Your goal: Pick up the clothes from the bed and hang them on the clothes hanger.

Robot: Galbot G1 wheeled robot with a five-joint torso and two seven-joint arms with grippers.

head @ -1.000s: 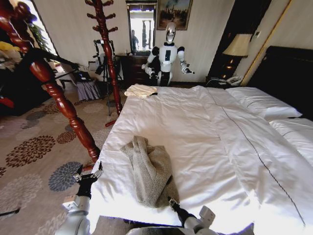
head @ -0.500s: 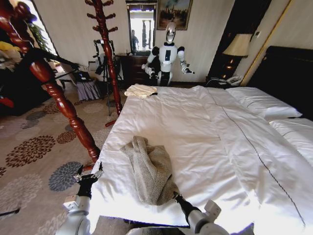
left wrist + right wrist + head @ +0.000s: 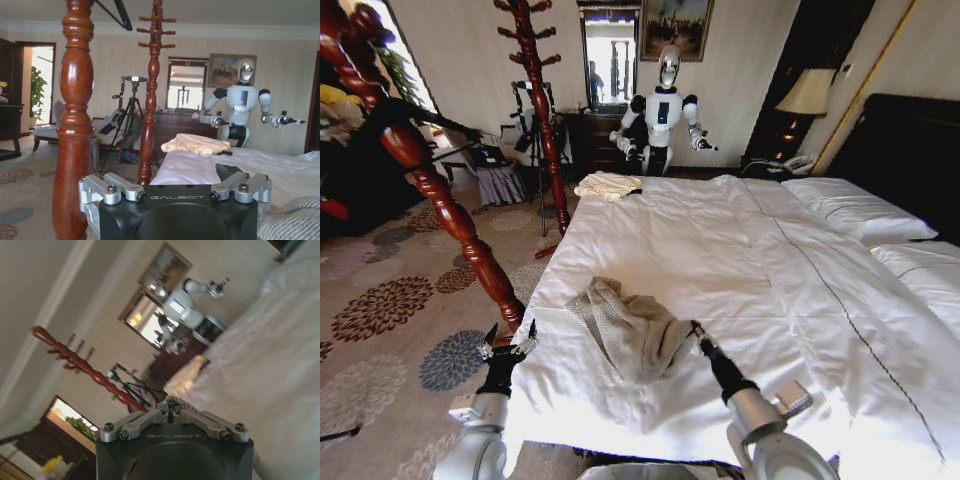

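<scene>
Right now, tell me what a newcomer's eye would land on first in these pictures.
The grey-beige knit jacket lies bunched at the near edge of the white bed, its right side pinched in the right tool. The open left tool hovers off the bed's left edge by a reddish-brown wooden pole. A white humanoid robot stands beyond the bed.

R pincer (image 3: 696,331) clamped on jacket (image 3: 632,335) edge, fabric bunched twd me, on bed (image 3: 720,260) near foot | L pincer (image 3: 508,343) fingers spread, off bed's L edge beside wooden pole (image 3: 450,215) | cream cloth (image 3: 607,185) at far corner
</scene>
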